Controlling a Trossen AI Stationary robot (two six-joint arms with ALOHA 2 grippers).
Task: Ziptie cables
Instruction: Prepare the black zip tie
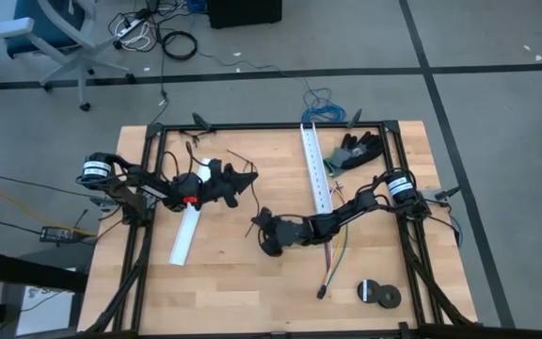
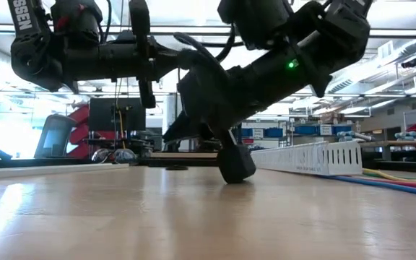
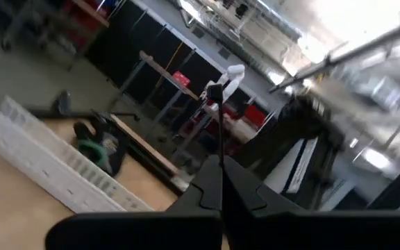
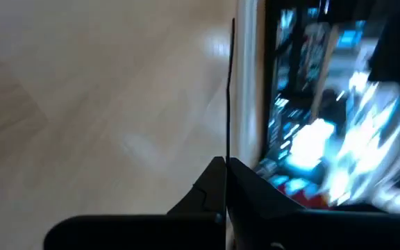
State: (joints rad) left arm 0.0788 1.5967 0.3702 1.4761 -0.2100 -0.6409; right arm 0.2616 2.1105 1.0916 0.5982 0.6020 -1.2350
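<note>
The cables lie on the tabletop toward four o'clock from its middle, their long axis running twelve to six, with the small dark end at the six o'clock tip; their upper stretch is hidden under the right arm. The right pincer sits near the tabletop's centre, fingers pressed together on a thin black ziptie that sticks straight out past its tips (in the low view the pincer hangs just above the wood). The left pincer, toward ten o'clock, is likewise closed, pinching a second thin ziptie. White letters "SSEN" show on one arm.
</note>
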